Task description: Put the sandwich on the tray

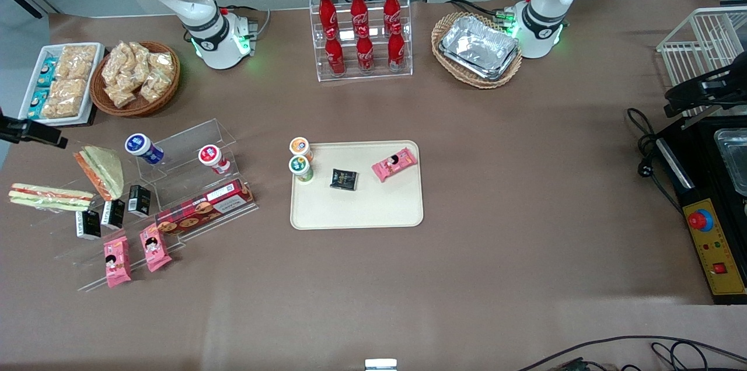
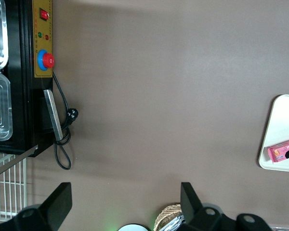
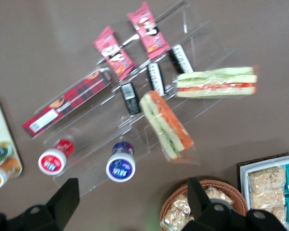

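Observation:
The sandwich (image 1: 49, 196) (image 3: 216, 82), long and plastic-wrapped with pale bread and red and green filling stripes, lies on the clear acrylic display stand (image 1: 175, 184) toward the working arm's end of the table. The cream tray (image 1: 356, 207) (image 3: 0, 130) (image 2: 282, 130) sits mid-table, well apart from the sandwich. My gripper (image 3: 132, 202) (image 1: 55, 139) hangs high above the table, open and holding nothing. Its fingers (image 3: 62, 197) frame the ground between a blue-capped cup (image 3: 121, 167) and a wicker basket (image 3: 202, 204).
A triangular sandwich (image 1: 102, 171) (image 3: 166, 125) leans beside the long one. The stand also carries cups, black packets, pink snack bars and a red cookie box (image 1: 204, 207). On the tray are a black packet (image 1: 344, 179), a pink snack (image 1: 394, 164) and two cups (image 1: 300, 168).

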`<state>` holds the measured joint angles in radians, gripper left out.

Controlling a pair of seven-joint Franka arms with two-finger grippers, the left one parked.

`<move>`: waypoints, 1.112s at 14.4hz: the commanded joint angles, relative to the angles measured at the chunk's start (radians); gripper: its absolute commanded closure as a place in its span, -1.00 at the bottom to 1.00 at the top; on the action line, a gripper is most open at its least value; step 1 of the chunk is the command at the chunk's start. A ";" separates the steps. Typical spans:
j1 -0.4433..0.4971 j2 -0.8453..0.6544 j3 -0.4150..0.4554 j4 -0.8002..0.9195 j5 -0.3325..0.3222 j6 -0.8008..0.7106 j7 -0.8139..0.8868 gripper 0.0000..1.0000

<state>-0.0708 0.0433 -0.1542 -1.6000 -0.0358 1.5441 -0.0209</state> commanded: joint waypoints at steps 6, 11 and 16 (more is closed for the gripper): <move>-0.007 0.110 -0.108 0.018 -0.046 0.096 0.320 -1.00; -0.015 0.176 -0.146 0.018 -0.041 0.189 0.702 -1.00; -0.095 0.234 -0.148 0.014 -0.016 0.307 0.912 -1.00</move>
<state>-0.1325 0.2415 -0.3012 -1.5998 -0.0607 1.8001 0.8024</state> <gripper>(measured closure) 0.000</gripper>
